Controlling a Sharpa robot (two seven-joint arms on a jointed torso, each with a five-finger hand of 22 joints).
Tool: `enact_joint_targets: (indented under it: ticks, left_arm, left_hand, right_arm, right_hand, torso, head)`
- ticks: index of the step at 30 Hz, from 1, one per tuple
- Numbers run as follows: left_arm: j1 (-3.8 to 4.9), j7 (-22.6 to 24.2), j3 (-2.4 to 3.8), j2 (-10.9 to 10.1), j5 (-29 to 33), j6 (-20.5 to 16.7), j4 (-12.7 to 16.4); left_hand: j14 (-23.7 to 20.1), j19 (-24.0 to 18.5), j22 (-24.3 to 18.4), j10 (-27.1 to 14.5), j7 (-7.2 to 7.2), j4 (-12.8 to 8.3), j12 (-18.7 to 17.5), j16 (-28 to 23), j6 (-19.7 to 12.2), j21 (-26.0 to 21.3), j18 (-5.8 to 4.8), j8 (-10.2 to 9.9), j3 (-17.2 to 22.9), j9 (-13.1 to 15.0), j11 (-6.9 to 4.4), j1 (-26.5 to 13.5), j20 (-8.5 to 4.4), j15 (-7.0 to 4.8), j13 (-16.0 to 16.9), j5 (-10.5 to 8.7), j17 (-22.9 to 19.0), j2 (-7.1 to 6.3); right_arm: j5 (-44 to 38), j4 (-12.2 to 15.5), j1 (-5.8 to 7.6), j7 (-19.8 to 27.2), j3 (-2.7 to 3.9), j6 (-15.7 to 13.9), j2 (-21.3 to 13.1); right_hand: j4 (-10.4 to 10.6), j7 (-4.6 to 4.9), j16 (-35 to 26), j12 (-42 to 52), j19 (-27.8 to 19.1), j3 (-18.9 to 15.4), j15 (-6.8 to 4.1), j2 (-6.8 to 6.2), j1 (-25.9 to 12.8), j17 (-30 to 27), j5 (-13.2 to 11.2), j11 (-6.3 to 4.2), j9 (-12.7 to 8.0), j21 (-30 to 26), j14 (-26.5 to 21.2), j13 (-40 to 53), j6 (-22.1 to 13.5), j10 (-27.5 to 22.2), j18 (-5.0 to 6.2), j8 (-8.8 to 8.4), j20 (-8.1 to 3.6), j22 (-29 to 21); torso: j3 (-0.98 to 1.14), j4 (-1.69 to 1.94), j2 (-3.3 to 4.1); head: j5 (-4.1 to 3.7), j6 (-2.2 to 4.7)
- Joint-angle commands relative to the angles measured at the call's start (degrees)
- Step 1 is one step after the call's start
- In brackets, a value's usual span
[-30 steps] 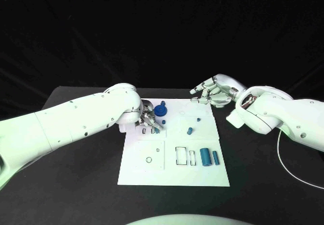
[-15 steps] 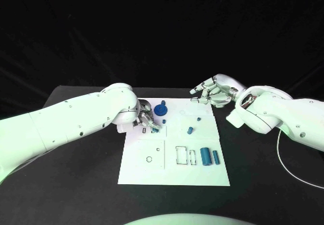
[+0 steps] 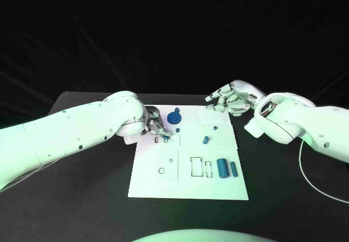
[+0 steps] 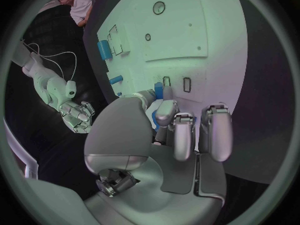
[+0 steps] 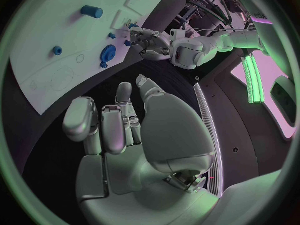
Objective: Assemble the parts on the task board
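One small blue part [image 4: 159,90] sits pinched in the left hand [image 3: 158,127] fingers over the task board [image 3: 218,187]; seat it squarely, gently. Right hand [image 3: 227,100] hovers, fingers spread, empty.

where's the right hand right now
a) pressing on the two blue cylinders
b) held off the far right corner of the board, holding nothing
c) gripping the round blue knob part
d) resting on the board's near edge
b: the right hand hangs by the far right corner of the task board, its fingers apart and nothing in them; the two blue cylinders lie untouched.
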Motion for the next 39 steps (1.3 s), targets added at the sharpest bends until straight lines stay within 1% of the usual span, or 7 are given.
enact_joint_targets:
  ticks: [1,7,13,21,26,28,39]
  left_arm:
    - [-0.34,0.76,-0.03,-0.06,-3.38,-2.77,0.47]
    - [-1.11,0.68,-0.08,0.24,-6.28,-3.12,0.28]
    - [-1.55,0.5,-0.12,0.37,-7.6,-2.08,0.13]
    - [-1.82,0.31,-0.13,0.02,-7.94,2.65,0.5]
    - [-1.89,0.2,-0.14,-0.25,-7.7,5.3,0.83]
    - [-1.9,0.17,-0.13,-0.35,-7.65,5.92,0.93]
    - [-1.93,0.08,-0.12,-0.54,-7.57,6.5,1.01]
  left_hand:
    - [6.01,2.17,7.19,0.53,-0.16,-9.04,0.14,0.14,0.26,0.23,-0.75,0.24,9.55,0.14,-0.05,-0.35,0.16,0.1,0.06,-0.29,15.08,0.04]
    - [6.01,2.18,7.19,0.51,-0.16,-9.1,0.11,0.14,0.26,0.23,-0.75,0.26,9.66,0.17,-0.06,-0.41,0.15,0.1,0.03,-0.29,15.08,-0.01]
    - [6.01,2.18,7.19,0.51,-0.16,-9.1,0.11,0.14,0.26,0.23,-0.75,0.26,9.66,0.17,-0.06,-0.41,0.15,0.09,0.02,-0.29,15.08,-0.01]
    - [6.01,2.17,7.18,0.57,-0.17,-9.22,0.18,0.14,0.26,0.22,-0.74,0.3,9.92,0.25,-0.07,-0.52,0.15,0.09,0.1,-0.3,15.08,-0.07]
    - [6.01,2.14,7.12,0.64,-0.17,-9.32,0.27,0.14,0.26,0.17,-0.73,0.32,10.07,0.3,-0.07,-0.59,0.14,0.09,0.21,-0.31,15.08,-0.16]
    - [6.01,2.15,7.15,0.67,-0.18,-9.38,0.32,0.14,0.28,0.18,-0.73,0.34,10.15,0.33,-0.08,-0.62,0.14,0.09,0.27,-0.32,15.08,-0.21]
    - [6.01,2.12,7.1,0.77,-0.2,-9.63,0.43,0.14,0.36,0.14,-0.72,0.43,10.54,0.46,-0.09,-0.79,0.13,0.08,0.39,-0.32,15.08,-0.39]
  right_arm:
    - [0.24,-0.06,-0.07,0.59,-0.02,1.0,0.02]
    - [0.32,-0.08,-0.1,0.7,-0.05,1.12,0.0]
    - [0.39,-0.1,-0.11,0.7,-0.06,1.18,-0.02]
    - [0.49,-0.21,-0.14,0.7,-0.09,1.48,0.01]
    - [0.57,-0.31,-0.16,0.72,-0.1,1.76,0.05]
    - [0.59,-0.43,-0.16,0.7,-0.11,1.89,0.09]
    - [0.7,-0.73,-0.16,0.71,-0.11,2.07,0.13]
  right_hand:
    - [0.3,0.0,-0.17,-0.33,-0.49,0.12,0.05,0.52,-0.06,-0.05,0.31,-0.02,0.05,-0.21,2.03,-0.06,0.4,-0.2,0.35,0.33,-0.01,-0.09]
    - [0.39,0.0,-0.18,-0.4,-0.51,0.07,0.06,0.55,-0.16,-0.05,0.32,-0.01,0.05,-0.25,2.04,-0.15,0.4,-0.22,0.36,0.34,-0.01,-0.14]
    - [0.39,0.0,-0.18,-0.4,-0.51,0.07,0.06,0.55,-0.16,-0.05,0.32,-0.01,0.05,-0.25,2.04,-0.15,0.4,-0.22,0.36,0.34,-0.01,-0.14]
    - [0.46,0.0,-0.21,-0.44,-0.58,0.03,0.06,0.57,-0.24,-0.07,0.33,-0.02,0.04,-0.33,2.04,-0.22,0.39,-0.23,0.39,0.34,0.0,-0.3]
    - [0.46,0.0,-0.21,-0.44,-0.58,0.03,0.06,0.57,-0.24,-0.07,0.33,-0.02,0.04,-0.33,2.04,-0.22,0.39,-0.23,0.39,0.34,0.0,-0.3]
    - [0.46,0.0,-0.21,-0.44,-0.58,0.03,0.06,0.57,-0.24,-0.07,0.33,-0.02,0.04,-0.33,2.04,-0.22,0.39,-0.23,0.39,0.34,0.0,-0.3]
    - [0.5,0.0,-0.23,-0.46,-0.58,0.01,0.06,0.59,-0.29,-0.09,0.34,-0.01,0.04,-0.34,2.04,-0.25,0.38,-0.24,0.39,0.34,0.0,-0.3]
  torso:
    - [-0.02,0.02,0.03]
    - [-0.05,-0.01,0.0]
    - [-0.03,-0.09,0.05]
    - [-0.05,-0.11,0.05]
    - [-0.01,-0.08,0.06]
    - [-0.01,-0.11,0.09]
    - [0.02,-0.09,0.06]
  head:
    - [0.08,-0.14]
    - [0.37,-0.29]
    - [0.47,-0.33]
    - [0.64,-0.22]
    - [0.64,-0.43]
    - [0.71,-0.62]
    - [0.69,-0.51]
